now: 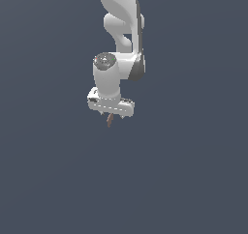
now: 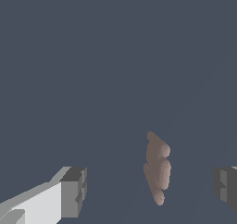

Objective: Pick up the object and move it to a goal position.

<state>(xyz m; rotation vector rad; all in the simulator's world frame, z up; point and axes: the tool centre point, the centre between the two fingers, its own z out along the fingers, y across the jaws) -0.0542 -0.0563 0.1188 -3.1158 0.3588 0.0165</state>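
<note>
The object [image 1: 110, 120] is a tiny reddish-brown sliver just under the white hand in the exterior view. In the wrist view it [image 2: 158, 168] is a lumpy brown stick lying between the two fingers, closer to one of them. My gripper [image 1: 112, 115] points down over it and is open. In the wrist view the gripper [image 2: 150, 189] has its jaws wide apart. One grey fingertip [image 2: 74, 192] and the other [image 2: 226, 187] stand on either side of the stick, and neither touches it.
A plain dark blue-grey surface [image 1: 184, 180] fills both views. The white arm [image 1: 123, 30] comes down from the top of the exterior view. Nothing else shows.
</note>
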